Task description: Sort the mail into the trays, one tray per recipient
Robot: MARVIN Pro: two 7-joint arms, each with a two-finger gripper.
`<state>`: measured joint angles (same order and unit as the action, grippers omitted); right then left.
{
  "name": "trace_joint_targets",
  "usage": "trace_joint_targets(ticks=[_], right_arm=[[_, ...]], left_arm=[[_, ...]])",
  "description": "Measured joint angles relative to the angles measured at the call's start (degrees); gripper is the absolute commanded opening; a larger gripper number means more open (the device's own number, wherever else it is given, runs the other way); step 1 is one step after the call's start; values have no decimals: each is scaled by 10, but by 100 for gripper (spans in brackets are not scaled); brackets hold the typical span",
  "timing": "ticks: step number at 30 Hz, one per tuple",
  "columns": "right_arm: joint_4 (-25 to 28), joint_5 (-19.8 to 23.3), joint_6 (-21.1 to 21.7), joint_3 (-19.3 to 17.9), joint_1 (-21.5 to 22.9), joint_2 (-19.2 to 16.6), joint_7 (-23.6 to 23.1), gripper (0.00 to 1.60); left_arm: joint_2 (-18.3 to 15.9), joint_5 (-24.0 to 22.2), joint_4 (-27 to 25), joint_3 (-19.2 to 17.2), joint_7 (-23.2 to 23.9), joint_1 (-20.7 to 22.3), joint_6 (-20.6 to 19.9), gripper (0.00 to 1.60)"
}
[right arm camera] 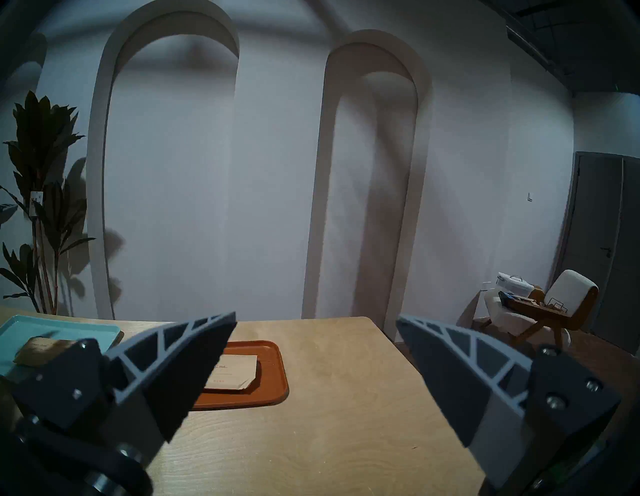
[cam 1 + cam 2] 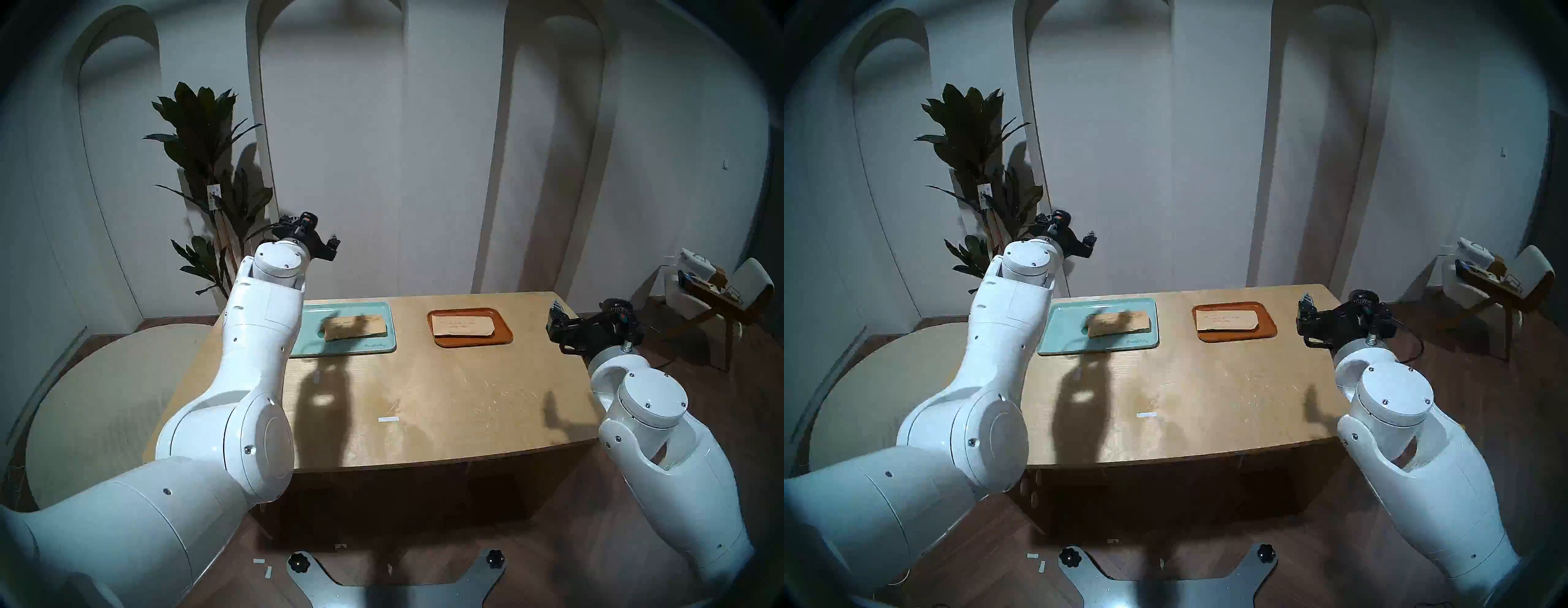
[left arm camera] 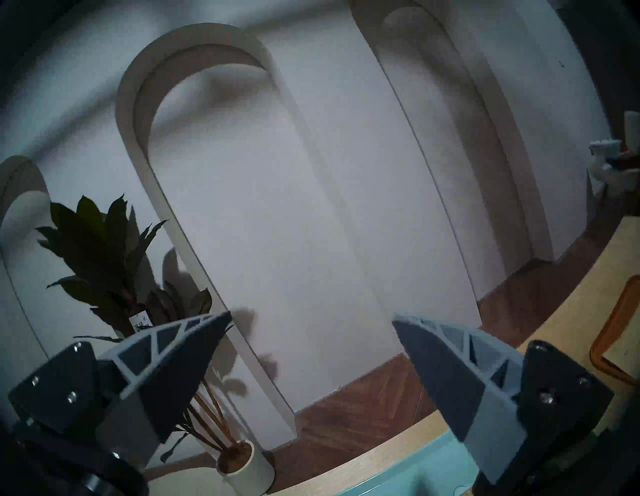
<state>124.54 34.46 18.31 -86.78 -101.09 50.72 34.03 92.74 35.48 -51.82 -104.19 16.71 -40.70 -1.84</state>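
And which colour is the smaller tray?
Orange-brown; the smaller tray shows best in the head view.

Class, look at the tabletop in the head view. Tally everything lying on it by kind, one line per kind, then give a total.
Trays: 2, a mint-teal tray and an orange-brown tray.
Kraft envelopes: 2, one envelope in the teal tray, one envelope in the orange tray.
White paper strips: 1, the strip on the bare table.
Total: 5.

Faint script on teal tray [image 2: 373, 346] and handwriting on both envelopes, none legible
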Motion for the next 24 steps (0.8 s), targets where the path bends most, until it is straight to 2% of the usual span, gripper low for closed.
trace_joint_targets(ticks=[12,24], right_arm=[[-1,0,0,0,0,0,0,160],[-2,0,0,1,0,0,0,160]], left_arm=[[39,-37,-92,-26,1,-79,0,160],[78,-60,-180,-31,14,-162,0,160]])
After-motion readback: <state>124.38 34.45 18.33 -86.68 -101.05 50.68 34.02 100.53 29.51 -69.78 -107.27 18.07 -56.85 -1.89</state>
